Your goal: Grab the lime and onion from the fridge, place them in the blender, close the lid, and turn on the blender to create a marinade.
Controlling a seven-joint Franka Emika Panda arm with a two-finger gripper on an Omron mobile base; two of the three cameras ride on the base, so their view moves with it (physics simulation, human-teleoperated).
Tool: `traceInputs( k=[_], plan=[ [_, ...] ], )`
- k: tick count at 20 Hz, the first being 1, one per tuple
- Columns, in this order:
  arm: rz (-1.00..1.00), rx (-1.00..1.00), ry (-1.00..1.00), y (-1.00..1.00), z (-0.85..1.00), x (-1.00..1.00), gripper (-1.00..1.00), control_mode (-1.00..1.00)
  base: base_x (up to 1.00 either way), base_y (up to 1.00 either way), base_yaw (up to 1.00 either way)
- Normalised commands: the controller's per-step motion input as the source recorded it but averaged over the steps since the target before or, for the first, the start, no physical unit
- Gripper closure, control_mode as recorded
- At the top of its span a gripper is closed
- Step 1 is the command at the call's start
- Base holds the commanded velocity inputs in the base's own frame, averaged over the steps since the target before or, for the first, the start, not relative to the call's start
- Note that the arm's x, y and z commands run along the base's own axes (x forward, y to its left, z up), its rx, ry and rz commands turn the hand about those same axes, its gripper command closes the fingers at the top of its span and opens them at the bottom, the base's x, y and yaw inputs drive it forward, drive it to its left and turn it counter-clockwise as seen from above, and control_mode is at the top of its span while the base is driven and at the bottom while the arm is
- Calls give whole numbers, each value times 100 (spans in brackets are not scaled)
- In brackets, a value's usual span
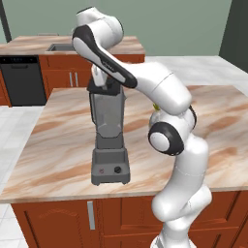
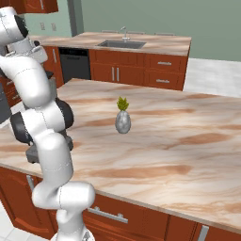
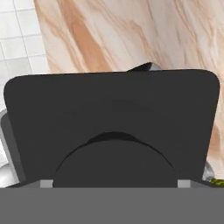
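Jaws spread wide around the knob of the lid, held just above the blender (image 1: 109,140) near the counter's (image 1: 63,145) front edge; lid step isn't finished, next lower the lid onto the jar and let go.

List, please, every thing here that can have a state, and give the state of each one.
blender: upright on the island counter, near its front edge.
lid: just above the jar, held by the tool, not yet seated.
tool: above the jar top; jaws wide apart, holding the lid by its knob.
vase: upright on the counter, apart from the blender.
dishwasher: door shut.
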Motion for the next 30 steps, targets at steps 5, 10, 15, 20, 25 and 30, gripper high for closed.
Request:
traceInputs(
  k=[5, 10, 15, 20, 25, 30],
  plan=[
    [0, 0, -7, -62, -24, -20, 100, -100, 0, 0, 0],
    [0, 0, 0, -35, -9, -9, 100, -100, 0, 0, 0],
    [0, 0, 1, -2, 0, -5, 100, -100, 0, 0, 0],
    [0, 0, 5, 0, -4, -22, 100, -100, 0, 0, 0],
    [0, 0, 8, -1, -25, -19, 100, -100, 0, 0, 0],
    [0, -3, 6, -11, -52, -4, 100, -100, 0, 0, 0]
  ],
)
